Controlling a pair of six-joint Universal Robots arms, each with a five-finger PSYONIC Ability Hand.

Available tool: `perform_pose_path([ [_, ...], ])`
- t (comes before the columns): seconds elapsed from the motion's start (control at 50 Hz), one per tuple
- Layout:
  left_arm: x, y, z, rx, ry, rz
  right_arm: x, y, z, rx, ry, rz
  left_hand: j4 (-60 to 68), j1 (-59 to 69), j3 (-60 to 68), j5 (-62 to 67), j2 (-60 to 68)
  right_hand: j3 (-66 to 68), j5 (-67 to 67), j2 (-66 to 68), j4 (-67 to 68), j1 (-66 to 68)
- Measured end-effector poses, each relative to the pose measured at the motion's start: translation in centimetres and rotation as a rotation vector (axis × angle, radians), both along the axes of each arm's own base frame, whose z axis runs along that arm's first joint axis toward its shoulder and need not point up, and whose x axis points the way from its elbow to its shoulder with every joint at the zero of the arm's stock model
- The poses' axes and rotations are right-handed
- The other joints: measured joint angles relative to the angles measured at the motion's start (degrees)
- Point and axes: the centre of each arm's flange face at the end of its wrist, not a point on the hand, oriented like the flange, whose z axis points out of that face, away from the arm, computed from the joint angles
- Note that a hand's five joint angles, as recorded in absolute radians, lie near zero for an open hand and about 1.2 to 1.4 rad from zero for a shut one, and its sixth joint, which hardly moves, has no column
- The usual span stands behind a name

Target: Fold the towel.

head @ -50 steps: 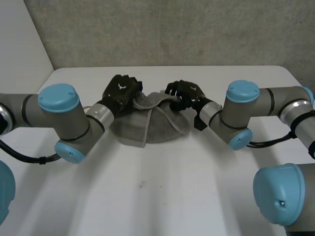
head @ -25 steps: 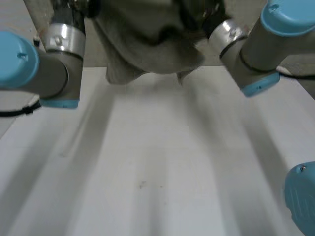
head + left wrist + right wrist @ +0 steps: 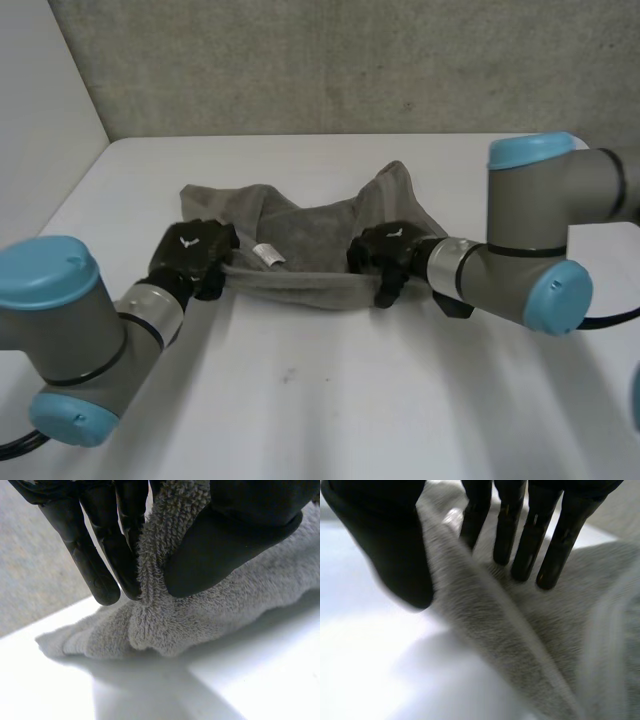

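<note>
Across the far middle of the white tabletop (image 3: 330, 400) a rumpled grey towel (image 3: 310, 230) lies with its long axis left to right. The tabletop's far edge is near behind it, with open room in front. The left hand (image 3: 195, 255) and right hand (image 3: 385, 255) sit at the ends of its near edge. From the left wrist, fingers (image 3: 100, 555) and thumb pinch a towel fold. From the right wrist, thumb and straight fingers (image 3: 550, 545) clamp a ridge of cloth.

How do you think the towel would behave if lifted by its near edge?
Probably floppy: the towel lies in soft folds between the left robot hand and the right robot hand. Likely grippy, not slippery: its looped pile bunches in each pinch.
</note>
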Motion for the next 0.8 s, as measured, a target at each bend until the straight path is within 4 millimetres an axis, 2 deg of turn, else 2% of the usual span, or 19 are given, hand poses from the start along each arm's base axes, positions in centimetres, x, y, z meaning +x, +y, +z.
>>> perform_pose_path([
  [0.02,0.1,0.0,0.5,-0.012,0.006,0.002,-0.3,-0.1,0.2,-0.008,-0.023,-0.019,0.0,0.0,0.0,0.0,0.0,-5.73,-7.04,-5.47,-5.21,-7.66],
  [0.08,0.2,0.2,2.1,-0.054,0.027,0.005,-1.3,-0.4,1.1,-0.026,-0.096,-0.078,0.0,0.0,0.0,0.0,0.0,-12.08,-14.18,-12.14,-12.04,-15.91],
  [0.18,0.2,0.4,4.5,-0.116,0.058,0.001,-2.8,-0.2,1.3,0.001,-0.156,-0.143,0.0,0.0,0.0,0.0,0.0,-16.32,-18.76,-15.78,-16.43,-20.65],
  [0.26,0.0,0.6,5.8,-0.142,0.094,-0.003,-3.5,0.6,0.4,0.072,-0.174,-0.177,0.0,0.0,0.0,0.0,0.0,-17.66,-20.11,-17.25,-17.84,-22.28],
  [0.48,-0.3,0.4,6.9,-0.112,0.16,0.0,-3.6,1.9,-2.4,0.212,-0.206,-0.214,0.0,0.0,0.0,0.11,0.0,-22.12,-24.29,-21.49,-21.96,-27.05],
  [0.62,-0.2,0.2,7.2,-0.096,0.173,0.008,-3.1,1.0,-3.6,0.196,-0.259,-0.225,0.0,0.0,0.0,0.11,0.01,-19.56,-21.91,-19.39,-19.63,-23.57],
  [0.8,0.0,0.1,7.9,-0.082,0.225,0.02,-2.2,-1.5,-5.7,0.129,-0.309,-0.27,0.01,0.0,0.0,0.11,0.01,-11.12,-13.99,-10.9,-11.09,-14.04],
])
